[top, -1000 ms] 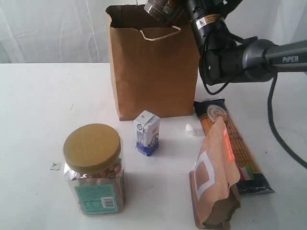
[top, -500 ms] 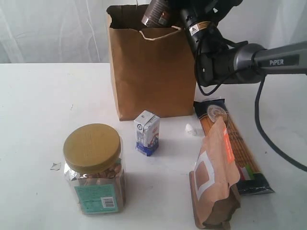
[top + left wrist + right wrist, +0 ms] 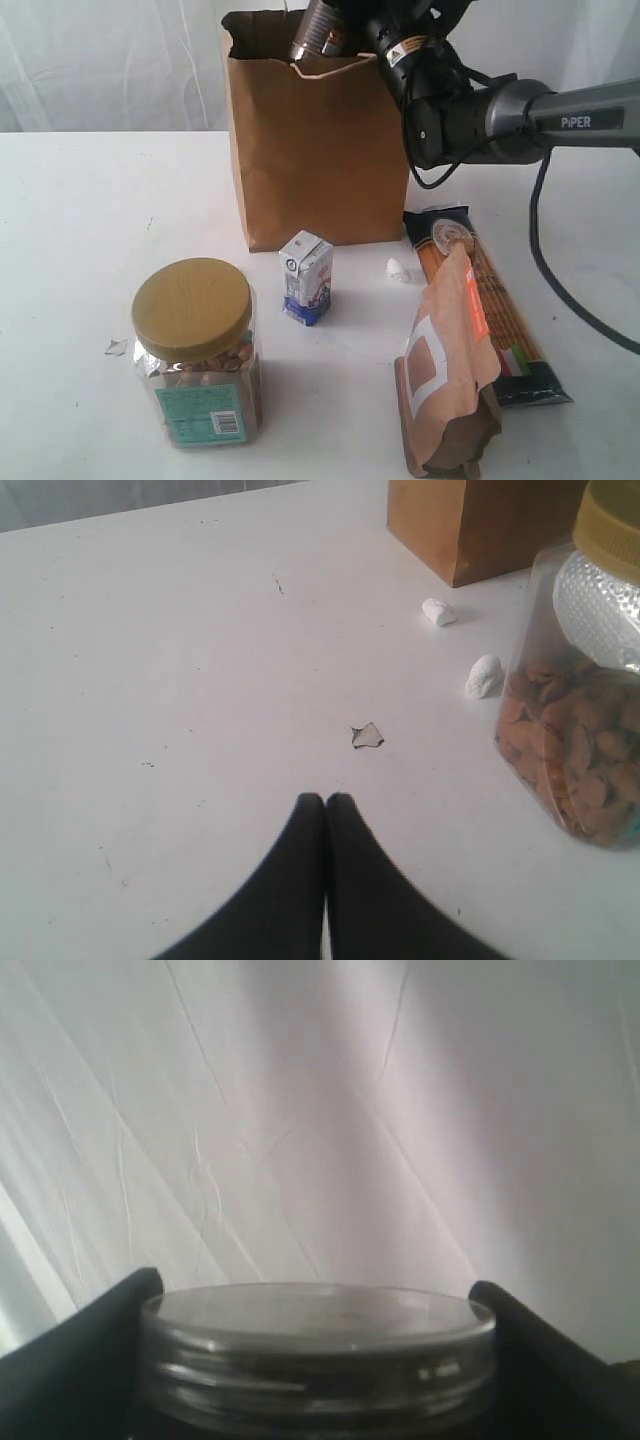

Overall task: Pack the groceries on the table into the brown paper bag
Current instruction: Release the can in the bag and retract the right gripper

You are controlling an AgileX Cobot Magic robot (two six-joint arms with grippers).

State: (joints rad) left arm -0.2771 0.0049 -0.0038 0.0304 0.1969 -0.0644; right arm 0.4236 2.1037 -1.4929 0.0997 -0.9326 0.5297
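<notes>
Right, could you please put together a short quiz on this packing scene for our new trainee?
1. True or false: the left gripper is open.
2. What does the right gripper hold at the mouth of the brown paper bag? A) a bottle B) the tin can C) an apple
3. How many groceries are on the table outside the bag?

Key
1. False: its jaws are shut on nothing.
2. B
3. Four: jar, carton, pouch, spaghetti pack.
</notes>
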